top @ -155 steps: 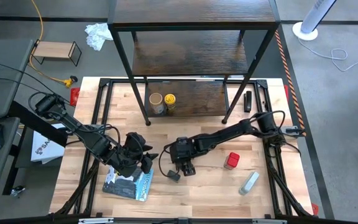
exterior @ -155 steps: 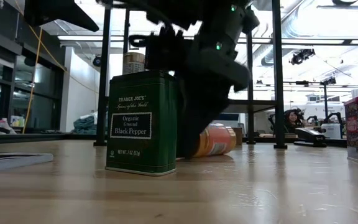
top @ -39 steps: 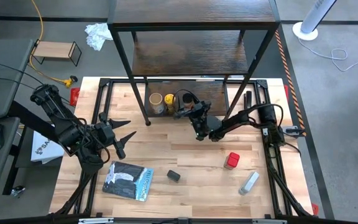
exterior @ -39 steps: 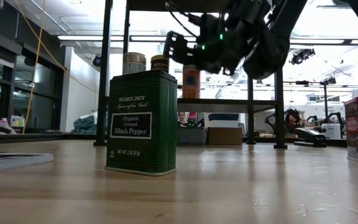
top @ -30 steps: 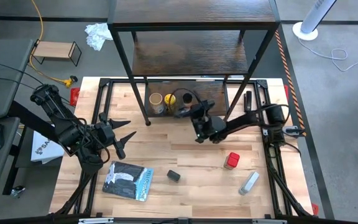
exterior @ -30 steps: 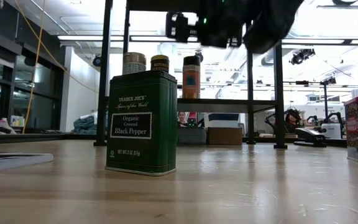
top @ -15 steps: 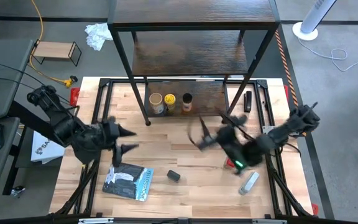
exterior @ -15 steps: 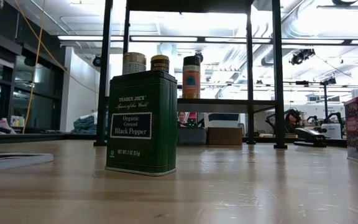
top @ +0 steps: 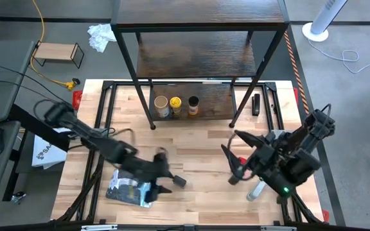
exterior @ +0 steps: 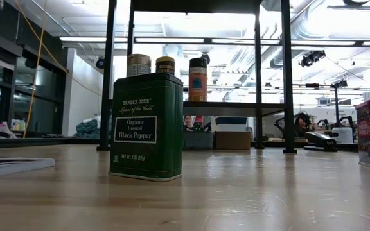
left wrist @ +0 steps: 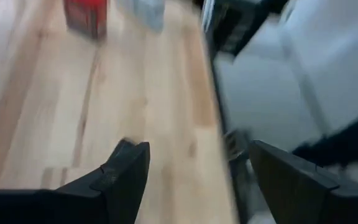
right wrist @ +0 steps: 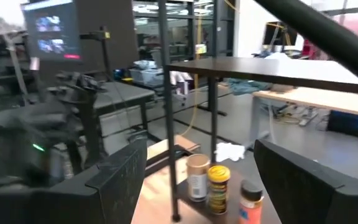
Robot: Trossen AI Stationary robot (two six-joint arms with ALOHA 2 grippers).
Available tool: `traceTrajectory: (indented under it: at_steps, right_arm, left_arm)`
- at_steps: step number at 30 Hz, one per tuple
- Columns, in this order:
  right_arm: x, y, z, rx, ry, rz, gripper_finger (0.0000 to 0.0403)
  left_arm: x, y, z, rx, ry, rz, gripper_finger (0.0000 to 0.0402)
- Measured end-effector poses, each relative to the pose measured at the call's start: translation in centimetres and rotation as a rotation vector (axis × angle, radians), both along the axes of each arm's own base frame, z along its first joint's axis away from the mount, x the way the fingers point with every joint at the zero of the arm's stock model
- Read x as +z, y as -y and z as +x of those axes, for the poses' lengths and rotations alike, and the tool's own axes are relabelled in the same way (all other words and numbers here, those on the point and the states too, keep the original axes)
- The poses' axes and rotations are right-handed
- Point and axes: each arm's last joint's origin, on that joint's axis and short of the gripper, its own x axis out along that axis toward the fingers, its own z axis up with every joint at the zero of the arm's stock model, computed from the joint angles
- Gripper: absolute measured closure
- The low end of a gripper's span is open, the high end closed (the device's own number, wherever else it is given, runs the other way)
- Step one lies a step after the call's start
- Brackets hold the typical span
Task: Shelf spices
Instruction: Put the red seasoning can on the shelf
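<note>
High view: left end effector [top: 161,172], fingers wide, nears black tin [top: 180,181].
Straddle tin squarely before closing; right end effector [top: 232,162], wide, empty, at 4 o'clock on desk [top: 198,144].

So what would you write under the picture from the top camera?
Three spice jars stand on the shelf while both open pincers, left and right, hover over the table.

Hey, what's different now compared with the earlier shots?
The brown jar left the right gripper and stands on the dark wooden shelf; that gripper pulled back, open. The left gripper swung toward the small black tin. Tin, tan-lidded jar and yellow-lidded jar unmoved.
</note>
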Motion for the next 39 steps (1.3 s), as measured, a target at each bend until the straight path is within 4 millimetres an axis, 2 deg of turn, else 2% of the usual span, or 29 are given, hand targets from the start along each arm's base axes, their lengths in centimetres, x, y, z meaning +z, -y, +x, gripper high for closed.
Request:
traceTrajectory:
  at_steps: [4, 7, 10, 15, 19, 22, 24, 26, 27, 29, 30, 33, 35, 39]
  right_arm:
    - [0.1, -1.1, -1.2, 0.053, 0.044, 0.050, 0.0110]
    - [0.1, -1.8, -2.0, 0.085, 0.049, 0.057, 0.0110]
    - [0.2, -2.0, -2.3, 0.098, 0.039, 0.046, 0.0110]
    - [1.2, -1.1, -2.6, 0.087, 0.053, 0.062, 0.0112]
    - [3.6, -0.2, -2.5, 0.104, 0.162, 0.068, 0.0122]
    - [5.6, 0.2, -1.8, 0.190, 0.328, -0.028, 0.0128]
    - [6.5, 0.3, -0.5, 0.275, 0.358, -0.083, 0.0130]
    - [6.8, 0.3, 1.1, 0.443, 0.308, -0.121, 0.0132]
    - [6.7, 0.6, 2.0, 0.582, 0.275, -0.087, 0.0132]
    - [6.4, 2.4, 4.1, 0.796, 0.158, 0.045, 0.0132]
    - [6.4, 3.6, 4.9, 0.825, 0.101, 0.092, 0.0132]
    - [6.2, 6.6, 6.5, 0.781, -0.003, 0.140, 0.0133]
    - [5.6, 7.9, 6.8, 0.754, -0.083, 0.174, 0.0133]
    - [2.3, 9.3, 5.7, 0.649, -0.426, 0.327, 0.0133]
  left_arm:
    - [-1.5, -0.2, 3.5, -0.053, -0.123, 0.095, 0.0126]
    - [-1.2, -0.2, 5.6, -0.071, -0.122, 0.135, 0.0126]
    - [0.1, -0.5, 6.9, -0.098, -0.083, 0.185, 0.0126]
    - [2.1, -2.6, 6.9, -0.079, -0.144, 0.253, 0.0126]
    - [4.1, -4.4, 6.2, -0.036, -0.158, 0.253, 0.0126]
    - [5.5, -5.1, 5.7, -0.016, -0.107, 0.230, 0.0126]
    - [6.3, -5.5, 5.2, -0.007, -0.085, 0.222, 0.0126]
    - [6.9, -5.7, 4.7, -0.001, -0.063, 0.216, 0.0126]
    - [7.2, -5.8, 4.5, 0.001, -0.054, 0.215, 0.0126]
    - [7.7, -5.9, 4.2, 0.007, -0.040, 0.215, 0.0126]
    - [7.9, -6.0, 4.0, 0.008, -0.034, 0.213, 0.0126]
    - [8.2, -6.1, 3.4, 0.009, -0.036, 0.217, 0.0126]
    - [8.4, -6.2, 2.9, 0.018, -0.060, 0.212, 0.0126]
    - [8.1, -5.9, 1.4, 0.044, -0.151, 0.237, 0.0126]
